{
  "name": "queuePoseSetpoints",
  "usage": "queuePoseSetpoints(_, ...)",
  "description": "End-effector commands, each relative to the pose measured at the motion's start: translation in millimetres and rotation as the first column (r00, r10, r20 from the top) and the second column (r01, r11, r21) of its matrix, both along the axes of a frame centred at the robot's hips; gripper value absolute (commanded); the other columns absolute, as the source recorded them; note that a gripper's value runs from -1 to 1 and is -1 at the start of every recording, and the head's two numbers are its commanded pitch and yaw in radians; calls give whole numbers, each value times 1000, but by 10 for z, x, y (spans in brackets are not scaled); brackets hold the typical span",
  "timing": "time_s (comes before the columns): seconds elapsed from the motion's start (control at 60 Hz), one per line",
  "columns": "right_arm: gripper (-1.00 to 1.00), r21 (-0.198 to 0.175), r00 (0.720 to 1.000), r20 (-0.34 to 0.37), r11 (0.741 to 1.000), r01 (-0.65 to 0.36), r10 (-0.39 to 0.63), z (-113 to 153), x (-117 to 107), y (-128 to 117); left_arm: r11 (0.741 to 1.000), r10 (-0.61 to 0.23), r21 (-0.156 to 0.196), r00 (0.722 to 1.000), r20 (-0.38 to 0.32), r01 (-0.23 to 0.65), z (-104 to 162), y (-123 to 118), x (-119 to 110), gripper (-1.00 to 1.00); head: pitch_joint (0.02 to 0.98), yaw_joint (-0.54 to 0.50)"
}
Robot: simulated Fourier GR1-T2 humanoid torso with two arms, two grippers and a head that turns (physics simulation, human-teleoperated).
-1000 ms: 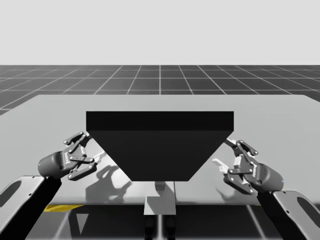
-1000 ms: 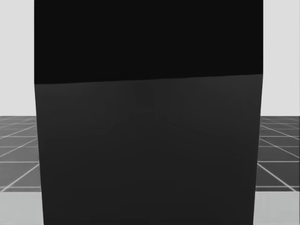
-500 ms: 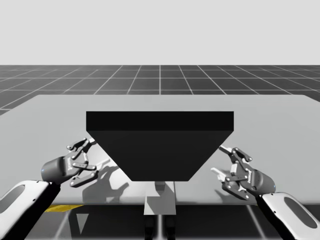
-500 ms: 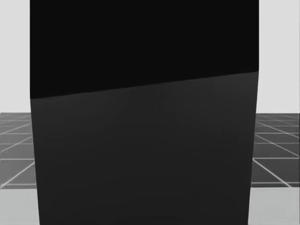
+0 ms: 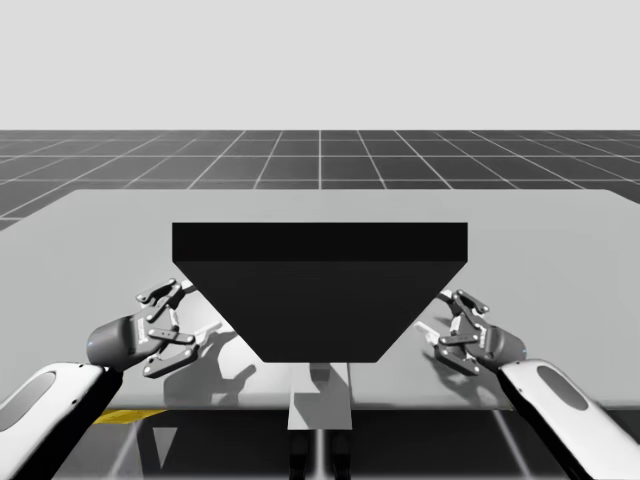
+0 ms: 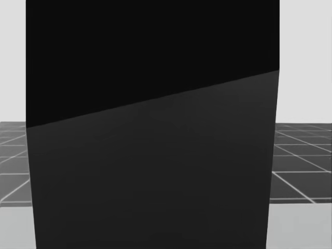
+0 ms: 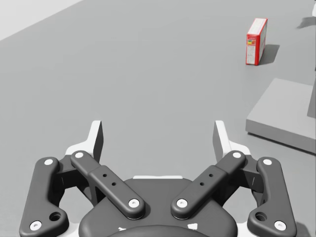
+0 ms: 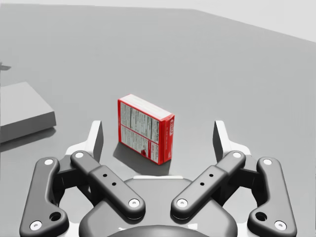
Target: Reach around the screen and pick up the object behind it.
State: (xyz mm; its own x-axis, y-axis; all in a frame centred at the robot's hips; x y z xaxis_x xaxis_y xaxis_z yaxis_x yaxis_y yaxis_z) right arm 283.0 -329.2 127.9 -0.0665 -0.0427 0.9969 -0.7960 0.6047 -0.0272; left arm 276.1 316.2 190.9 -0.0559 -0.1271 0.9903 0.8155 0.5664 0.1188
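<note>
High view: the dark screen stands in the middle of the worktop, and your left gripper and right gripper flank its two sides, each with fingers apart and holding nothing. Compared with the frame a second earlier, the left forearm has stayed about where it was. The right gripper has drawn in toward the screen's right flank, which suggests the reach around that side is under way. Head view: the screen blocks your line of sight; it sits further left than before and its shade line slants more steeply, so your head has turned and the screen has not moved. Left wrist view: the fingers are spread over the worktop, and the red box stands upright well ahead and off to one side, beyond a grey slab. Right wrist view: the same red box stands just ahead of the spread fingers, in line with the gap and touched by neither. On this evidence your right arm is the better placed, and the grasp is not yet begun
</note>
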Motion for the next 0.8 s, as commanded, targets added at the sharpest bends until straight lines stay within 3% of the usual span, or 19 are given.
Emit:
queuePoseSetpoints(0.017, -1000, 34, 990, -53, 991, -132, 133, -41, 134, 112, 998, -67, -3, 998, -17, 67, -14, -14, -37, -1000, 156, -35)
queuePoseSetpoints(0.35, -1000, 23, 962, -78, 965, -262, 263, -117, 408, 528, 998, -66, -6, 998, -18, 65, -36, 19, -61, -1000, 166, -21)
queuePoseSetpoints(0.567, -1000, 54, 949, -100, 954, -294, 298, -166, 496, 607, 998, -62, -7, 998, -17, 62, -38, 38, -77, -1000, 177, -17)
queuePoseSetpoints(0.8, -1000, 52, 939, -93, 943, -328, 332, -189, 594, 685, 998, -61, -1, 998, -12, 61, -40, 37, -88, -1000, 180, -14)
